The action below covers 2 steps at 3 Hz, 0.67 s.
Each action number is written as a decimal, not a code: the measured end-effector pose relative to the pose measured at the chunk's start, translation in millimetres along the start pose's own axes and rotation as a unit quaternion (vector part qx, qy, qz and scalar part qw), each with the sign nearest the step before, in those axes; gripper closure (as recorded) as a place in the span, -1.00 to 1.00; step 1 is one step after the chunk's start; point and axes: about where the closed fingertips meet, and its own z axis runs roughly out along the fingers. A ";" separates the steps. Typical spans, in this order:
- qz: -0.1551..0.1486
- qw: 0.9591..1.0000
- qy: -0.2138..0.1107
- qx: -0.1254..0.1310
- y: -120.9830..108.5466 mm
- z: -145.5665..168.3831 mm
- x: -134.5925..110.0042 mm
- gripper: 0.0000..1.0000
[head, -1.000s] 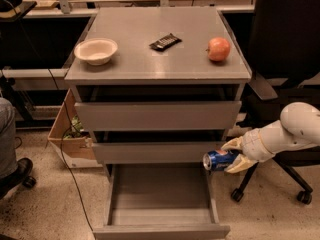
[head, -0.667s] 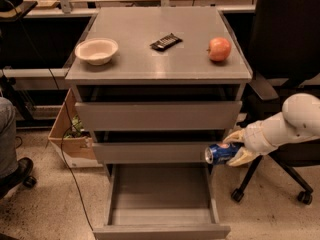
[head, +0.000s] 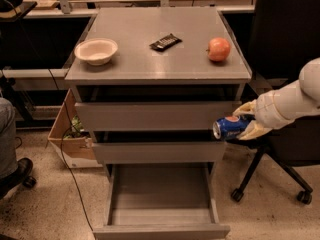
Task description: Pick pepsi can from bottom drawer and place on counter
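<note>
The pepsi can (head: 227,127) is held on its side just off the right edge of the drawer cabinet (head: 158,116), at the height of the gap between the cabinet's top and middle drawers, with its silver end turned toward the cabinet. It is clamped by the gripper (head: 246,121), one pale finger being seen above the can and one below it, and the white arm (head: 295,100) is seen reaching in from the right of the cabinet. The can is clear of the floor and of every drawer. The bottom drawer (head: 160,230) is pulled fully out at the foot of the cabinet, toward the camera, and its grey floor is exposed to view; the two shallower drawers above it are seen pushed nearly shut. The counter (head: 150,66) forms the top of the cabinet, well above the can. On it a white bowl (head: 96,50) is set near the left edge, a dark snack bar (head: 165,42) lies near the middle toward the back, and an apple (head: 219,49) is placed near the right edge. An office chair (head: 267,159) on castors stands to the right of the cabinet, behind the arm, and a cardboard box (head: 64,134) is seen on the floor at the cabinet's left side.
</note>
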 end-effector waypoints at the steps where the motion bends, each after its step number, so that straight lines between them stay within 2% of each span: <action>1: -0.013 1.000 0.007 0.023 -34.2 -36.4 -13.3 1.00; 2: -0.023 0.998 0.015 0.052 -79.5 -79.3 -30.7 1.00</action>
